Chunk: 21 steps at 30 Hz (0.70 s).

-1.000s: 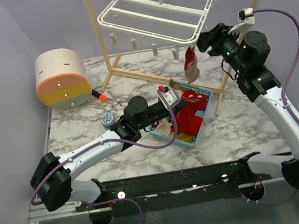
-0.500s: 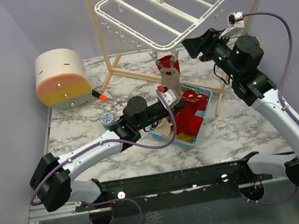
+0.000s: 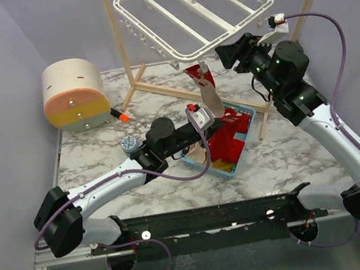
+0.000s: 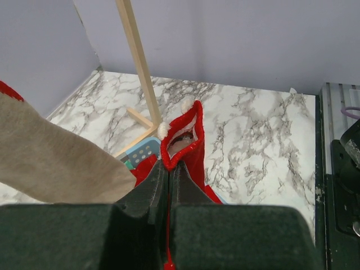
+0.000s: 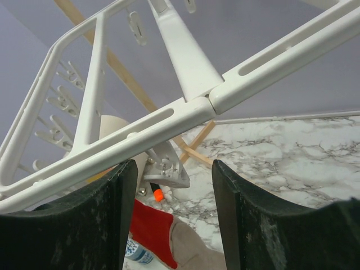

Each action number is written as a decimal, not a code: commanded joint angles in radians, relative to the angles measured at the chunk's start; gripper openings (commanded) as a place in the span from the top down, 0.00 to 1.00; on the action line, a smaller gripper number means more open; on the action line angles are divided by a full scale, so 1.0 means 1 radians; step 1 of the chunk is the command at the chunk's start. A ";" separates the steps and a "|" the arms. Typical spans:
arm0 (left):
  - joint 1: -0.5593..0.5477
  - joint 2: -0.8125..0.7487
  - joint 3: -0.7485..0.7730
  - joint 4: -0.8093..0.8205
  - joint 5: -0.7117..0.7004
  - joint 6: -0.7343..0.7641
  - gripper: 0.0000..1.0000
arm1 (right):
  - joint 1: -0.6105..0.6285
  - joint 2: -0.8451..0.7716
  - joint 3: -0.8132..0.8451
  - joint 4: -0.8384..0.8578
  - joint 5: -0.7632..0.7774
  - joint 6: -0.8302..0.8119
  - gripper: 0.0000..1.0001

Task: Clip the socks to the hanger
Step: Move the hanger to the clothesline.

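Sitting at the far left of the marble desk is a beige drum with a pink and yellow face, and just to its right lie a small orange piece and a small round blue-grey object. The left arm reaches from the near left corner toward the middle of the desk. Its left gripper is closed on a red sock with white trim, pinched by the cuff above the light-blue basket. More red socks lie heaped in that basket, near the middle of the desk. Above the basket a red and beige sock hangs from a clip on the near edge of the white hanger. The hanger is tilted under the rail of the wooden stand at the far side. In the left wrist view the beige foot of the hanging sock fills the left side, just beside the held sock. On the right, the right arm rises from the near right corner and bends toward the hanger's right end. The right gripper has its jaws apart, with the hanger's edge bar crossing just beyond the fingertips. A small white clip shows in the gap, and nothing is pinched between the jaws.
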 commanded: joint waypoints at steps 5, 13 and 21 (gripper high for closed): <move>-0.003 -0.030 -0.020 0.030 -0.028 0.018 1.00 | 0.021 0.045 0.071 -0.041 0.084 -0.055 0.42; -0.003 -0.039 -0.033 0.031 -0.033 0.031 1.00 | 0.027 0.044 0.077 -0.039 0.094 -0.066 0.45; -0.003 -0.037 -0.036 0.033 -0.032 0.039 1.00 | 0.028 0.037 0.081 -0.047 0.095 -0.062 0.42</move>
